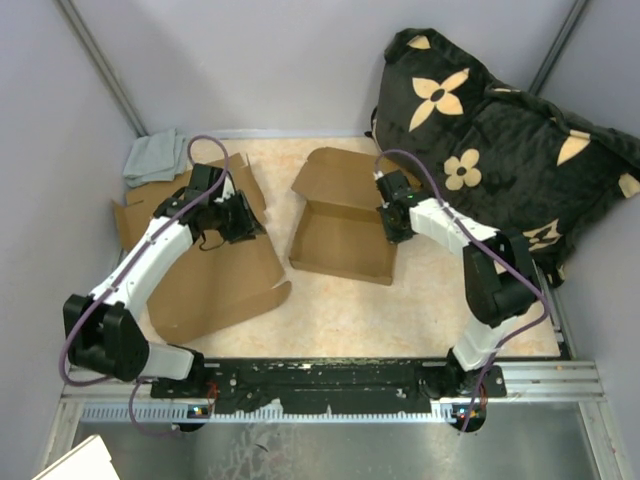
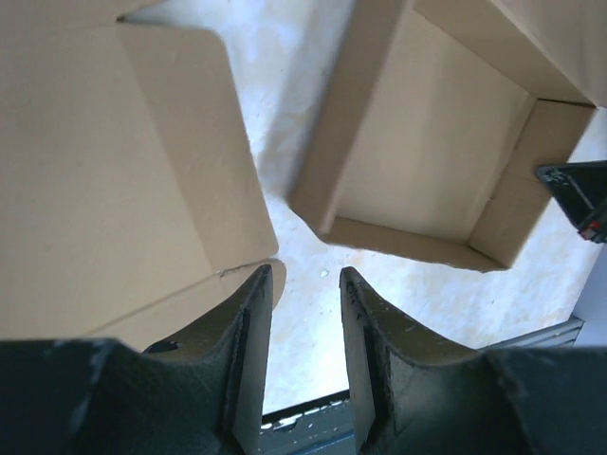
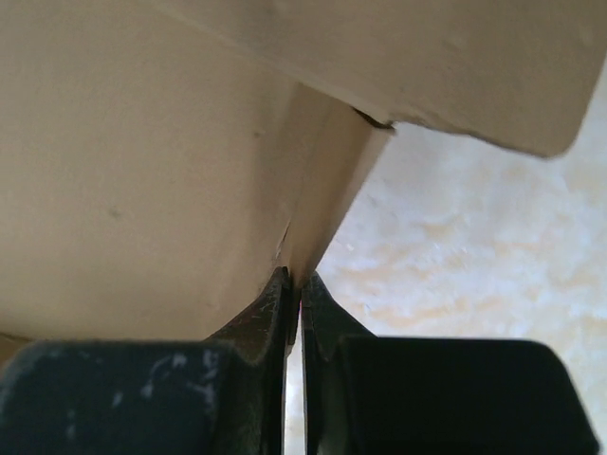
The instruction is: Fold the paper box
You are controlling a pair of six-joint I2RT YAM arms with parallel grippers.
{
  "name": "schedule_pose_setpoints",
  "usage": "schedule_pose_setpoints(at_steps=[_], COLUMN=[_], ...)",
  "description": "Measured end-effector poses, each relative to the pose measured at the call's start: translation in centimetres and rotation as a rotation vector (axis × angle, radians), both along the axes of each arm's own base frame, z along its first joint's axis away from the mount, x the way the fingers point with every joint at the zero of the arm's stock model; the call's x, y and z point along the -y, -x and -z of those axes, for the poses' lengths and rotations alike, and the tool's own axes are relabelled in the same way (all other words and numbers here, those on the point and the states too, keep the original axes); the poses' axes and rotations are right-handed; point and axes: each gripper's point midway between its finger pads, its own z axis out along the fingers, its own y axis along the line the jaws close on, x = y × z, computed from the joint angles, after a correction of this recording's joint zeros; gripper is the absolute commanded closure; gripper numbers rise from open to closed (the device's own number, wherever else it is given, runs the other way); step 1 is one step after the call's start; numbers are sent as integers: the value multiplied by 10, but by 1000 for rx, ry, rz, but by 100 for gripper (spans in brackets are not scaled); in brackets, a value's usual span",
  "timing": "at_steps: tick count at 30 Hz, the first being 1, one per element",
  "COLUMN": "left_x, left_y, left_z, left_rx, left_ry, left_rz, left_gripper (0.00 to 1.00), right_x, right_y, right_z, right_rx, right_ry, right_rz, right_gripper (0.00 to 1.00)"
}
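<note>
The brown paper box (image 1: 340, 225) stands half-formed at the table's centre, its tray walls up and its lid flap lying open toward the back. My right gripper (image 1: 395, 228) is at the box's right wall. In the right wrist view that gripper (image 3: 296, 277) is shut on the thin edge of the wall (image 3: 322, 204). My left gripper (image 1: 245, 220) hovers to the left of the box, over flat cardboard. In the left wrist view it (image 2: 305, 280) is open with nothing between its fingers, and the box (image 2: 427, 190) lies ahead to the right.
Flat cardboard sheets (image 1: 215, 280) lie under the left arm, also seen as flat cardboard (image 2: 114, 171). A black cushion with tan flowers (image 1: 500, 150) fills the back right. A grey cloth (image 1: 155, 155) sits in the back left corner. Walls close in both sides.
</note>
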Motion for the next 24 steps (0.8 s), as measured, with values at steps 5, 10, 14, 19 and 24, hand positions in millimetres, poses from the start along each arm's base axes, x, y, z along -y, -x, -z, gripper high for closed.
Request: schedule_pose_setpoints(at_steps=[5,10,14,19,24], left_x=[5,5,7,11,13], left_y=[-18,-30,-42,-60,-68], left_z=[-7,-15,-15,-12,-5], left_rx=[29,73,87,92,83], left_ry=[-3,-8,-10,-26,-48], left_rz=[15,4,1,15,38], left_gripper=[58,57,57,57,56], right_x=[-46,-84,-80,-62,-50], right_y=[-8,10,48,57,48], right_z=[-2,-4,-10,-14,9], right_rx=[49,100,95,102,-25], right_ry=[-12,-81,-110,-88,-53], right_rz=[-159,-311,-395,-360,-190], right_gripper=[100,100,100,100,100])
